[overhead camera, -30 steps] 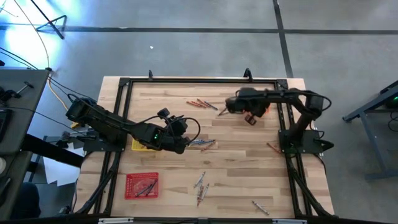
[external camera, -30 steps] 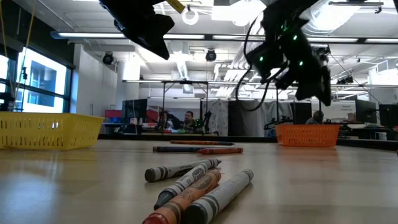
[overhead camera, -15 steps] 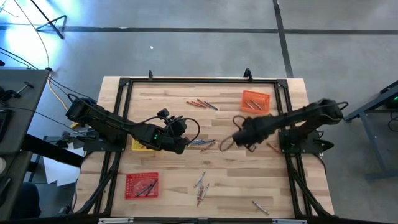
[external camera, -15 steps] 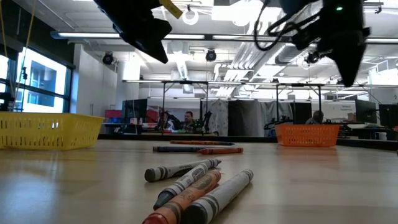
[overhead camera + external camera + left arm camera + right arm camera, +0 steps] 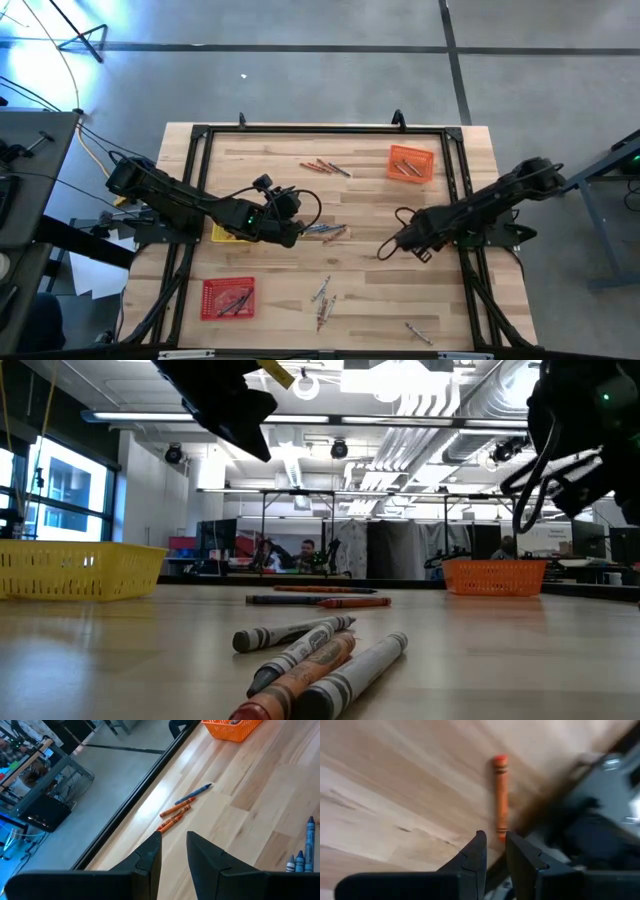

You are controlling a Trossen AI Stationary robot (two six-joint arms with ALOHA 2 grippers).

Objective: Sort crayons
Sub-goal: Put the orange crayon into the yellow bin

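Crayons lie loose on the wooden table: a far group, a middle group, a near group and a single one. My right gripper hovers right of centre and is empty. Its fingers stand a narrow gap apart, above an orange crayon that lies flat beside the dark frame rail. My left gripper waits above the table beside the middle group. It is also empty, with a narrow gap. Orange crayons and a blue one lie ahead of it.
An orange tray holding crayons stands at the far right. A red tray holding crayons stands at the near left. A yellow tray lies partly under my left arm. A dark metal frame borders the table. People sit far behind.
My right gripper has left the orange tray at the far right and swung toward the table's near edge, first toward the middle, then back a little toward the right frame rail. It now looks down on the orange crayon by the rail.
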